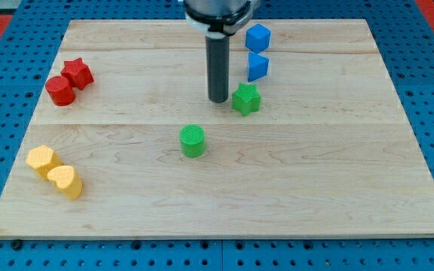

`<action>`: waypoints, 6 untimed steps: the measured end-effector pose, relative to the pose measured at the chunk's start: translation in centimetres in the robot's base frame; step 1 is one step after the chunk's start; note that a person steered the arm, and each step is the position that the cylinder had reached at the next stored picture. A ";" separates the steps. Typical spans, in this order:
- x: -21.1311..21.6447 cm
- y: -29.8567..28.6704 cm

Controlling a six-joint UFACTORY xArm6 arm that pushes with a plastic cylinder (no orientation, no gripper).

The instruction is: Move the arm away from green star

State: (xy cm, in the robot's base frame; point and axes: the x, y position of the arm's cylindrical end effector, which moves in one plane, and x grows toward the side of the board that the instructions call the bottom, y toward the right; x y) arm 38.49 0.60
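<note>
Nearest the view's bottom, well below and to the left of my tip [218,100], two yellow blocks [55,171] are shown touching, their shapes hard to make out beyond rounded outlines. Closer in, just below and slightly left of the tip, a green cylinder [192,141] is seen standing apart from it. The tip itself is a plain dark rod with nothing to spread or pinch; it is set down on the wooden board [337,188], just beside the left edge of the green star [246,98], touching or nearly so. Far to the tip's left, a red cylinder [60,90] and a red star [77,73] are paired. Beyond the star, two blue blocks [257,51] stand one behind the other toward the view's top. The retreat is judged not yet begun; a move leftward, into bare board, is called for.
</note>
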 end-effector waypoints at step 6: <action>8.7 -8.8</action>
